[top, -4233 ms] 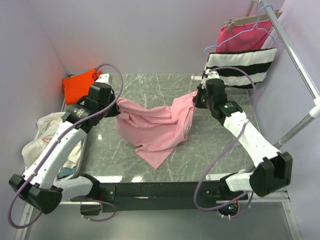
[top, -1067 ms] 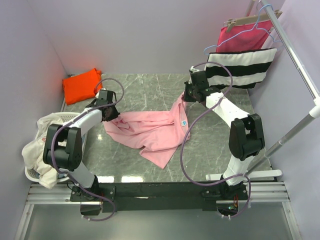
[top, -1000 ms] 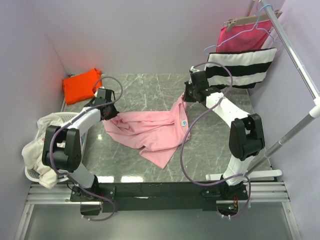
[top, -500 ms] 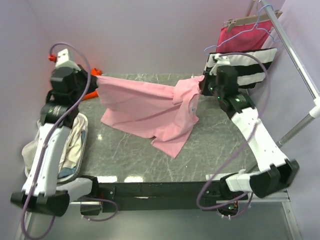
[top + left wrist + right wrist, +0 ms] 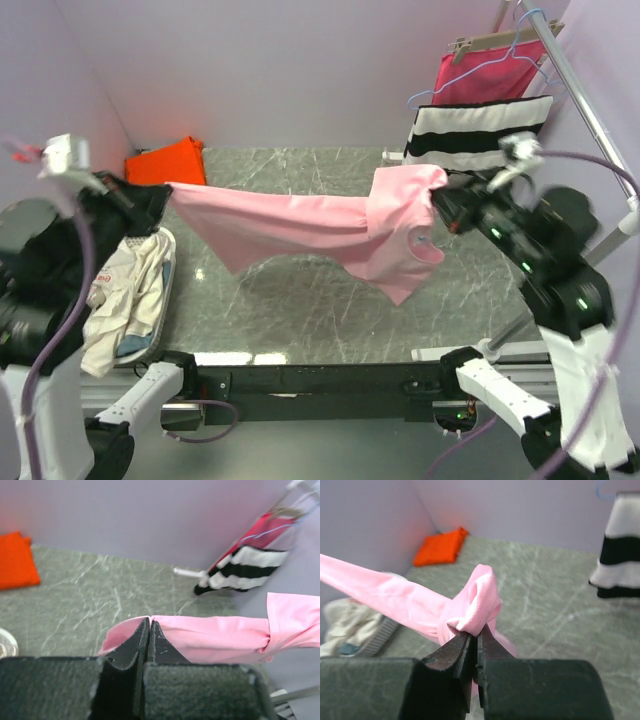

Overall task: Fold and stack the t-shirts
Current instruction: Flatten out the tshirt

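The light pink t-shirt hangs stretched in the air above the table, between my two raised grippers. My left gripper is shut on its left edge, and the left wrist view shows the pink t-shirt pinched at my left gripper. My right gripper is shut on a bunched fold near the collar, by the small blue label. In the right wrist view the pink t-shirt bulges just above my right gripper. The orange t-shirt lies folded at the table's back left corner.
A laundry basket with pale clothes sits off the table's left edge. At the back right, a black-and-white striped cloth and a magenta cloth on a hanger hang from a metal rail. Lilac walls enclose the grey marble table.
Both arms have risen and drawn apart. The pink t-shirt, crumpled on the table a second ago, is lifted off it and pulled nearly taut between the grippers.
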Action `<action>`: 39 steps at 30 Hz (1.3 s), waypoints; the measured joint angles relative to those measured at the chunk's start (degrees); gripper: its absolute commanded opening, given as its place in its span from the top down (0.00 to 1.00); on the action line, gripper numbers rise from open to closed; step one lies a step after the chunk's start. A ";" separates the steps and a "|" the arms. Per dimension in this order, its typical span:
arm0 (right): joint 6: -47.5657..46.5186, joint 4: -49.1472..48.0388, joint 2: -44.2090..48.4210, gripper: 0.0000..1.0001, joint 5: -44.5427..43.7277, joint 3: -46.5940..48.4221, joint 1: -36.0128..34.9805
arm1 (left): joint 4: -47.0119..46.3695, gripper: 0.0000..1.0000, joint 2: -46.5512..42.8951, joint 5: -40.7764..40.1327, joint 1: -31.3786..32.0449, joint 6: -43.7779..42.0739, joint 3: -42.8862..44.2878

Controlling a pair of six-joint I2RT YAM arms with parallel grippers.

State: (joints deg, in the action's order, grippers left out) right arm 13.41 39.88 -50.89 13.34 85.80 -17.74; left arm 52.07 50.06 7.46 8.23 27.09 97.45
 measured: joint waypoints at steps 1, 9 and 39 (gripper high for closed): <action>0.31 0.63 1.64 0.90 0.98 1.16 0.00 | 1.20 0.99 -0.76 0.66 0.02 0.00 2.10; 1.77 -0.44 5.73 0.91 -0.17 5.70 0.00 | 3.13 0.99 -5.18 -3.72 0.28 0.52 7.19; 7.21 -13.53 -55.30 0.36 -24.87 -7.08 2.84 | -33.07 0.99 54.77 -26.86 -0.26 8.52 -26.49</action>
State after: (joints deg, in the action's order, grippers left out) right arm 20.62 26.35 -106.19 -11.53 78.72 -14.90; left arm 19.00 104.84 -19.40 7.97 35.62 70.96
